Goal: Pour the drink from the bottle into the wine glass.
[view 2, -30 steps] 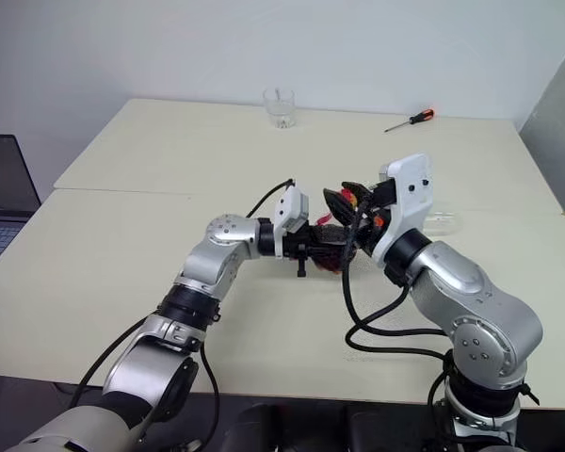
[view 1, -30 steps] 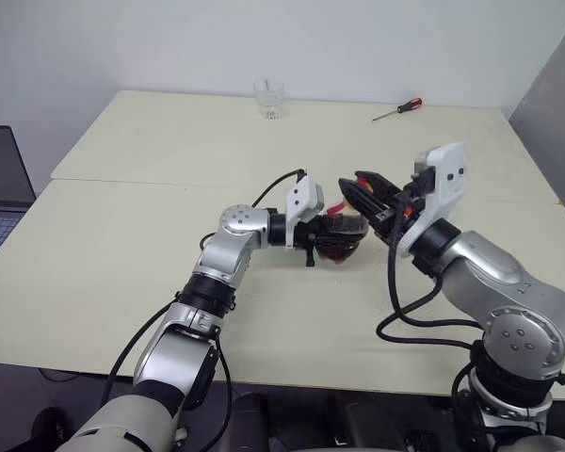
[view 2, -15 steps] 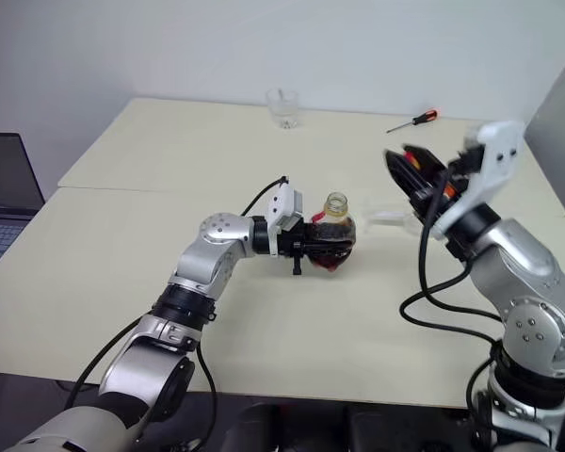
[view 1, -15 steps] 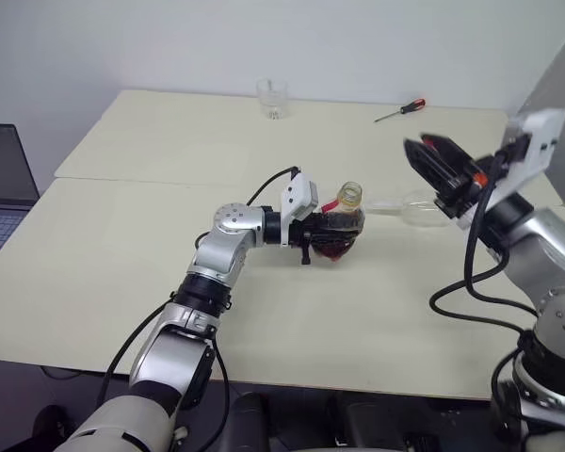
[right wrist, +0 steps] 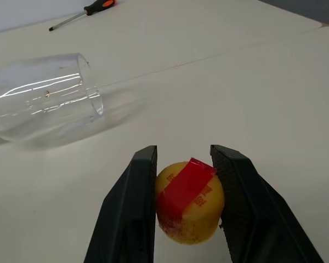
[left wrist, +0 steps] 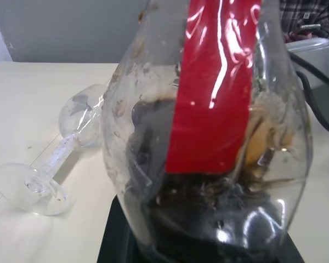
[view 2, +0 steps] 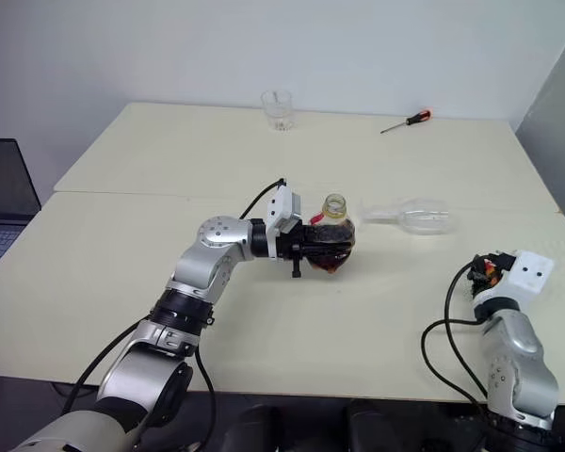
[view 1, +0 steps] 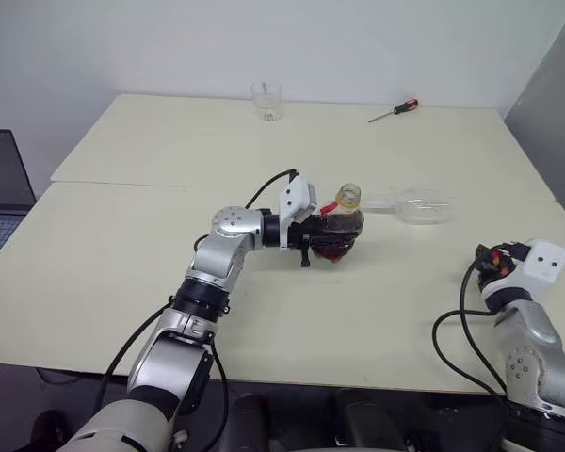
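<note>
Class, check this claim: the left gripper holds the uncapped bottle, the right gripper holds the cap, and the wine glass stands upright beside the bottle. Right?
Not quite. The wine glass lies on its side, as the left eye view shows. The rest holds: left gripper grips the uncapped bottle; right gripper holds the cap.

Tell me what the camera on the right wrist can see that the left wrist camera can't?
Right wrist view: the right gripper pinching the yellow-red cap, and a screwdriver far off. Left wrist view: the bottle up close, with its red label and dark drink, and the glass's stem and foot. Both: the wine glass lying on its side on the table.
</note>
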### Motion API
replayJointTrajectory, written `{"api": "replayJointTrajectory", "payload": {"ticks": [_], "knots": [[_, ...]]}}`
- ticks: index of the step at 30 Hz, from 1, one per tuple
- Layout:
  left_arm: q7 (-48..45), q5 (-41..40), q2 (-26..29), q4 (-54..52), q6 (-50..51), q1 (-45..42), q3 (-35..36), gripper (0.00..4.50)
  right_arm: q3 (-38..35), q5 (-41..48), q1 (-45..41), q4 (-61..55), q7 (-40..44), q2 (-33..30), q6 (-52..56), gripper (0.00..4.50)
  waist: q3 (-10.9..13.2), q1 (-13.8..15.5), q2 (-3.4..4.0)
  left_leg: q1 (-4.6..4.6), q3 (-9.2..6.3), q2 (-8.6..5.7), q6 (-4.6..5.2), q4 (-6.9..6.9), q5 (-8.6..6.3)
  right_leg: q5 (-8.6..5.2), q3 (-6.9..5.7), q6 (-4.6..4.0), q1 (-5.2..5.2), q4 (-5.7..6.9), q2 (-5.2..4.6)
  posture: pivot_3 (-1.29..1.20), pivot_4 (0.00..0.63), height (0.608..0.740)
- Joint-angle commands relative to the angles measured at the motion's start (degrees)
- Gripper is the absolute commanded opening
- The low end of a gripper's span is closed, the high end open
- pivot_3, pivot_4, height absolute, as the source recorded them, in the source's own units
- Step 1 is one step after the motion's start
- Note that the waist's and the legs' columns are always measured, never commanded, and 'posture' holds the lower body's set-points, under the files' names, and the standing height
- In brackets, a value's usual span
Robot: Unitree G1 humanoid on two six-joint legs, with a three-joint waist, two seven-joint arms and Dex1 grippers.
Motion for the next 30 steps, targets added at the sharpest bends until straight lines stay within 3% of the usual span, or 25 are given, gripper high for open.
{"api": "replayJointTrajectory", "payload": {"ticks": [1,6,7,14,22,25,30], "knots": [[-0.29,-1.44,-0.35,-2.68,-0.05,-0.80,0.59,0.74,-0.38,-0.33,-0.63,0.18,1.19,-0.11,-3.64,2.59,0.00,0.05,0.00,0.00,0.01,0.00,0.00,0.01,0.00,0.00,0.00,0.00,0.00,-0.01,0.00,0.00,0.150,0.740],[-0.37,-1.45,-0.40,-2.65,-0.03,-0.79,0.58,0.74,-0.66,-0.39,-0.15,0.60,1.71,-0.25,-4.39,4.42,0.00,0.08,0.00,-0.01,0.07,-0.02,0.00,0.02,0.00,0.00,0.03,0.01,0.00,-0.06,-0.04,0.00,0.150,0.740],[-0.37,-1.43,-0.40,-2.62,-0.04,-0.80,0.58,0.74,-0.73,-0.44,-0.10,0.30,1.72,-0.42,-4.24,4.50,0.00,0.09,0.00,-0.01,0.08,-0.02,0.00,0.02,0.00,0.00,0.03,0.01,0.00,-0.06,-0.04,0.00,0.150,0.740],[1.79,-1.23,0.14,-2.03,0.04,-0.68,2.13,0.74,2.97,6.39,-6.03,-12.44,5.99,-6.25,5.20,4.50,0.03,-0.22,0.06,0.00,0.10,-0.02,0.00,0.07,0.00,0.00,0.12,0.01,-0.07,0.09,-0.04,0.00,0.150,0.740],[11.39,0.80,2.84,2.48,-3.17,0.57,7.44,0.74,11.64,28.39,-16.38,-26.42,19.53,-18.75,23.26,4.50,0.03,-0.17,0.04,-0.02,-0.10,0.11,0.00,0.21,-0.01,-0.03,0.05,-0.05,0.03,0.16,0.12,0.00,0.150,0.740],[18.46,2.05,3.44,6.05,-5.04,0.75,10.33,0.74,16.04,27.69,-20.62,-25.51,20.71,-21.50,25.52,4.50,0.03,0.18,0.03,-0.08,-0.15,0.10,0.00,0.27,-0.01,-0.03,-0.01,-0.04,0.06,0.08,0.09,0.00,0.150,0.740],[30.20,3.99,4.14,11.08,-9.46,0.88,14.89,0.74,23.47,24.27,-27.46,-21.13,22.54,-19.23,24.18,4.50,0.07,0.26,-0.04,-0.13,-0.13,0.08,0.00,0.44,-0.01,0.02,-0.02,0.04,0.04,0.09,-0.04,0.00,0.150,0.740]]}}
